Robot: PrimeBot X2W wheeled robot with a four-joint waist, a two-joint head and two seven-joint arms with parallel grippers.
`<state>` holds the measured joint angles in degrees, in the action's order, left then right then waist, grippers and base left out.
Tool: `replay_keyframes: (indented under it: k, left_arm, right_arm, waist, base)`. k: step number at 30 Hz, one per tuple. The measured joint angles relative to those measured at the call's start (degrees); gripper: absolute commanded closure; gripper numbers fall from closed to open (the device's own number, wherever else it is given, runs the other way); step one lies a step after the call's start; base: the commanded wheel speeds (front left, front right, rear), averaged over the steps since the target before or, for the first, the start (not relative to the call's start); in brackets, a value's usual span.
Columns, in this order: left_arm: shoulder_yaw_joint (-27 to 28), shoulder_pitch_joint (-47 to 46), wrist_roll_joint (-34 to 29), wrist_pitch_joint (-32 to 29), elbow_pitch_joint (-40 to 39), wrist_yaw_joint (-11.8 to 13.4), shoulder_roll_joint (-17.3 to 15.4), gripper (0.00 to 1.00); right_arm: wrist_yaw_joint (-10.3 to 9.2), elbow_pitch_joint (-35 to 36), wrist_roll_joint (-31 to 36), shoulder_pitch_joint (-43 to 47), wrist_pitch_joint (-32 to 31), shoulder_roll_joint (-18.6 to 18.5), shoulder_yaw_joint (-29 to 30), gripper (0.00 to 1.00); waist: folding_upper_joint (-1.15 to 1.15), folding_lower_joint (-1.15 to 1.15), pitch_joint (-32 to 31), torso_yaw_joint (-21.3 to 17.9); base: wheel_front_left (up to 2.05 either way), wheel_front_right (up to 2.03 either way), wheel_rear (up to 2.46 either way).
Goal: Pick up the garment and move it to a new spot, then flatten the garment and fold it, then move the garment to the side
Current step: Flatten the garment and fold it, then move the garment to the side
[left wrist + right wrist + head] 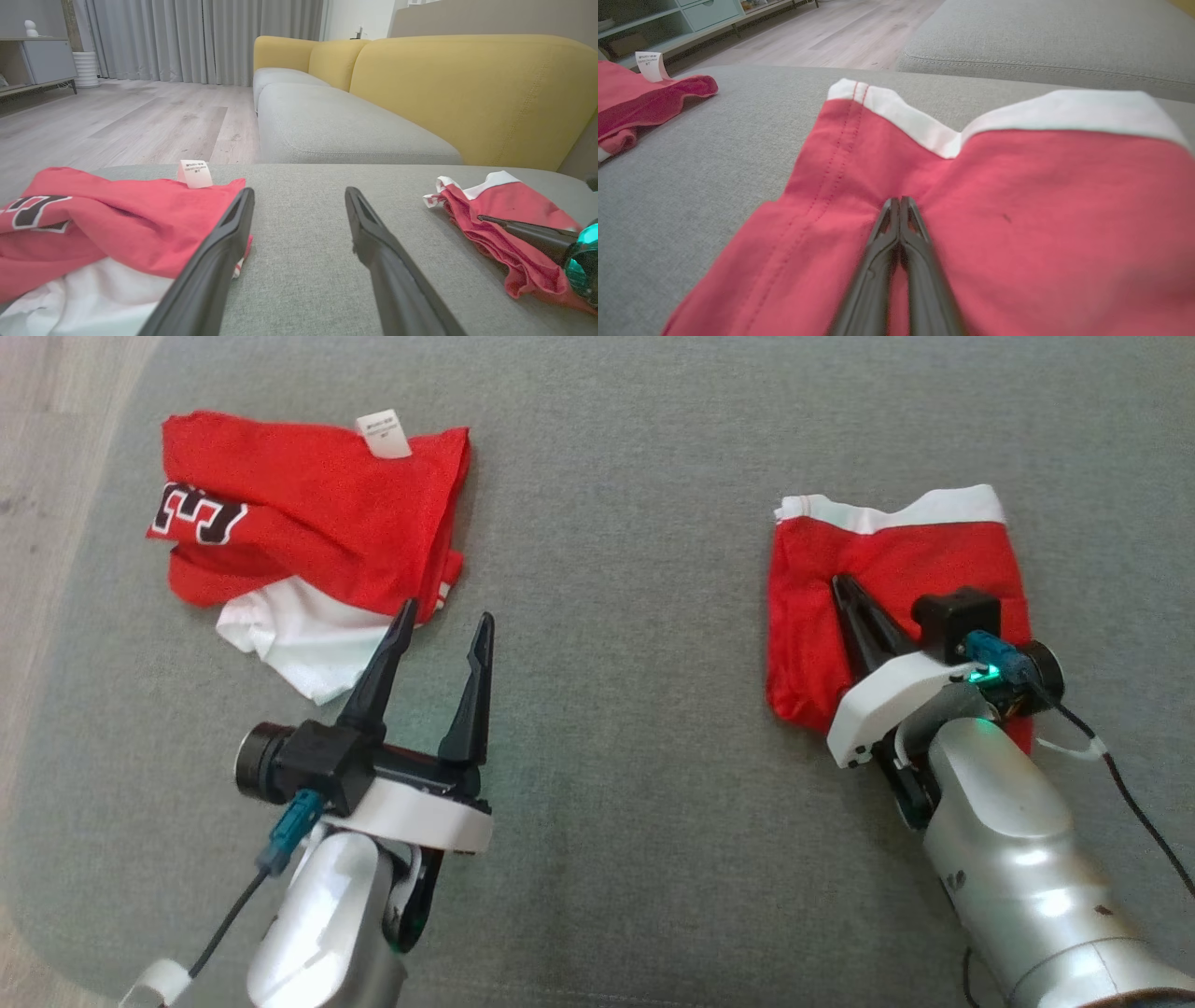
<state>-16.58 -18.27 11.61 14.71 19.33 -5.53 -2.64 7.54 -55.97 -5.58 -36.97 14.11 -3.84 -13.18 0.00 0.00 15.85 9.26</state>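
Right end effector is shut tight, tips on the red shorts at frame right of the grey cushion. Can't tell if any cloth's pinched. Left end effector is wide open, empty, right by the jersey. I'd slide slowly, staying low, so the folds hold.

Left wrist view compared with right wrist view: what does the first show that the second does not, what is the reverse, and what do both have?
Left wrist view adds: the left hand, open above the grey cushion; the yellow backrest; the curtains; the black number print on the red jersey.
Right wrist view adds: the seam stitching of the red garment; a teal drawer.
Shared: the right hand, shut, on the red garment; its white band; the jersey with its white tag; the cushion; the wooden floor.
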Motion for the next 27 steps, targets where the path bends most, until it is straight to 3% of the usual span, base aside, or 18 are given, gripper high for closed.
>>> replay_keyframes:
  k: [5,11,12,13,18,27]
  left_arm:
    - [0.63,0.88,-0.10,0.00,0.01,0.05,0.01,0.00]
    - [2.33,3.66,-0.64,0.00,0.08,0.08,-0.03,0.00]
    - [2.67,3.93,-0.75,0.00,0.05,0.19,-0.03,0.00]
    - [3.24,4.25,-0.89,0.00,0.01,0.33,-0.03,0.00]
    - [4.13,6.56,-1.09,0.00,-0.11,0.52,-0.05,0.00]
    - [5.78,9.20,-1.67,0.00,-0.14,0.97,-0.08,0.00]
  right_arm:
    - [0.00,2.35,-1.11,0.69,0.09,0.07,2.27,1.00]
    - [0.00,19.45,-1.98,8.29,0.27,0.09,9.22,0.98]
    - [0.00,21.79,-1.97,10.01,0.27,0.09,10.04,0.34]
    - [0.00,24.03,-1.97,11.84,0.27,0.10,10.77,0.00]
    - [0.00,31.47,-1.98,20.59,0.27,0.36,12.78,0.00]
    - [0.00,34.22,-2.67,27.08,0.27,1.00,13.00,0.00]
  waist:
    - [0.00,0.00,-1.58,-1.51]
    - [0.00,0.00,-4.79,-4.34]
    - [0.00,0.00,-5.27,-4.75]
    - [0.00,0.00,-5.77,-5.15]
    - [0.00,0.00,-7.99,-6.96]
    - [0.00,0.00,-9.00,-8.56]
  base:
    - [0.00,0.00,0.00]
    - [0.00,0.00,0.00]
    - [0.00,0.00,0.00]
    - [0.00,0.00,0.00]
    - [0.00,0.00,0.00]
    - [0.00,0.00,0.00]
